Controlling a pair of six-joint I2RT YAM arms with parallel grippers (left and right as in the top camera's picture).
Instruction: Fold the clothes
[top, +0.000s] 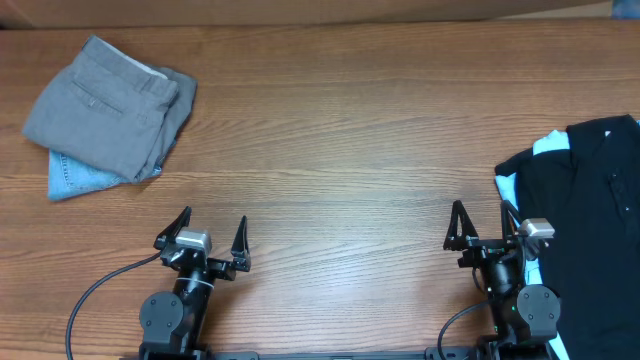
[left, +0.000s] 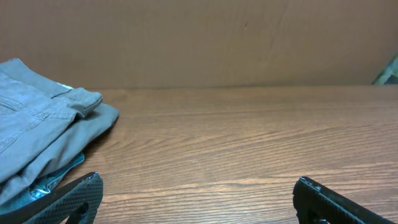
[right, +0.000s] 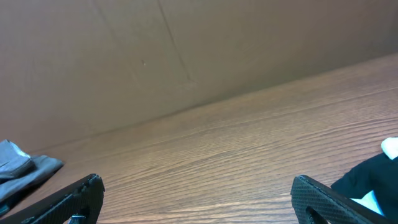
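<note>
While two grippers (top: 214, 218) (top: 483, 208) gape, two folded garments (top: 105, 105), one shirt (top: 600, 220).

a black garment (top: 600, 230) lies spread and rumpled at the far right, over a pale blue piece (top: 548, 147), while folded grey trousers (top: 105, 105) rest on a light blue denim item (top: 75, 180) at the far left.

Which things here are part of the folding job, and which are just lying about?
Job: black shirt, heaped unfolded at the right edge; pale cloth under it.
Lying about: grey trousers, already folded, far left; blue denim beneath them.
</note>
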